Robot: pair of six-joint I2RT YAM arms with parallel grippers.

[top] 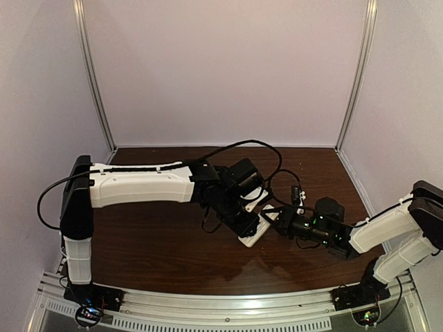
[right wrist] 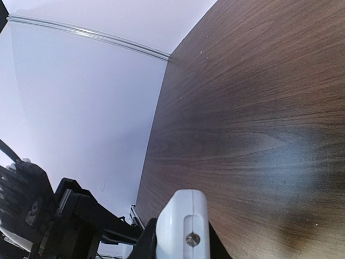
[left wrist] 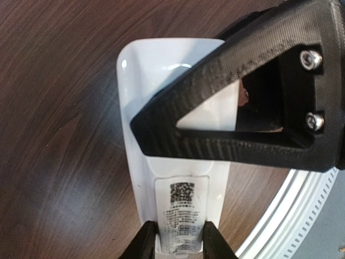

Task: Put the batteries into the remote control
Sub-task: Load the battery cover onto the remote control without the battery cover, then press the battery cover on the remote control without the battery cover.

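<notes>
The white remote control point(top: 253, 235) is held in the air above the table's middle where both arms meet. In the left wrist view its plain back point(left wrist: 145, 70) faces up, with a printed label panel point(left wrist: 182, 208). My left gripper point(left wrist: 180, 240) has its two fingers close along that panel's edges; I cannot tell whether they pinch it. My right gripper point(right wrist: 180, 245) is shut on the remote's end point(right wrist: 182, 226), which has a small screw. One black right finger point(left wrist: 226, 59) crosses over the remote's back. In the top view the left gripper point(top: 242, 223) and right gripper point(top: 274, 223) meet over the remote. The batteries are hidden.
Dark wood table point(top: 159, 242) inside white walls. A metal rail point(top: 221, 304) runs along the near edge, also seen as the rail point(left wrist: 291, 216) beside the remote. Black cables point(top: 277, 166) loop above the wrists. The left arm's black body point(right wrist: 54, 216) sits left of the right gripper.
</notes>
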